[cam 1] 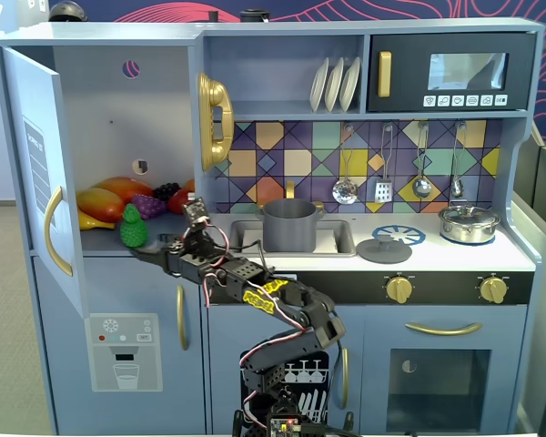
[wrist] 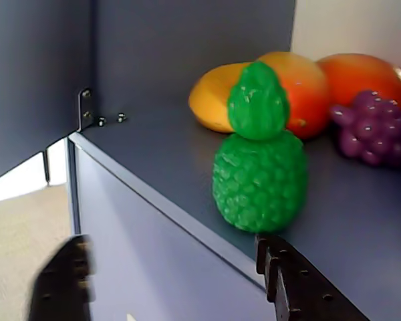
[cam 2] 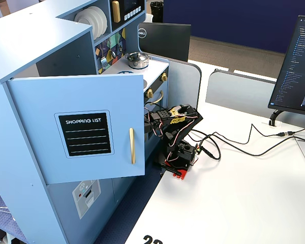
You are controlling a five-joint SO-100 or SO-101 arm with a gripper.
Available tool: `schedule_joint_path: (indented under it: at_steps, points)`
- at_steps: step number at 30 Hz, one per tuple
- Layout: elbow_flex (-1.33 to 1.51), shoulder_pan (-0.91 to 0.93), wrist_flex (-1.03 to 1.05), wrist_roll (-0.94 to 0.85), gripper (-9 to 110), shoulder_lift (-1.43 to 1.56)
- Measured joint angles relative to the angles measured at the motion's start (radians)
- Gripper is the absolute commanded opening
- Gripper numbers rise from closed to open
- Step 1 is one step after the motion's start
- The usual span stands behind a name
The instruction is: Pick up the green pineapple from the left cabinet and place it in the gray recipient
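The green pineapple [cam 1: 133, 228] stands upright at the front edge of the shelf in the left cabinet [cam 1: 118, 118], whose door [cam 1: 32, 164] is swung open. In the wrist view the pineapple [wrist: 257, 167] is straight ahead and a little right of centre. My gripper [cam 1: 146, 252] is open and empty just in front of and below the pineapple. In the wrist view the gripper [wrist: 174, 271] has its right finger [wrist: 301, 284] just under the fruit and its left finger [wrist: 63, 281] off the shelf. The gray recipient [cam 1: 289, 225] sits in the sink. In the side fixed view the open door [cam 2: 81, 127] hides the gripper and the pineapple.
Behind the pineapple lie orange-yellow mangoes [cam 1: 109, 202] and a purple grape bunch [cam 1: 148, 206], also in the wrist view [wrist: 374, 127]. A gray lid [cam 1: 384, 248] and a shiny lidded pot [cam 1: 469, 223] stand on the counter. Cables [cam 2: 229, 145] run from the arm's base over the white table.
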Motion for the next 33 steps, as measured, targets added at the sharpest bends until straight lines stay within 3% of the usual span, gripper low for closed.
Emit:
schedule_joint_path:
  at_steps: [11,20,23,27,33]
  points:
    - [-0.204,0.092,-0.077,0.103,45,-0.304]
    - [-0.377,0.091,-0.117,0.117,43,-0.537]
    - [-0.451,0.094,-0.123,0.117,33,-0.627]
    - [-0.555,0.074,-0.126,0.069,0,-0.747]
    - [-0.611,0.040,-0.221,-0.040,0,-0.784]
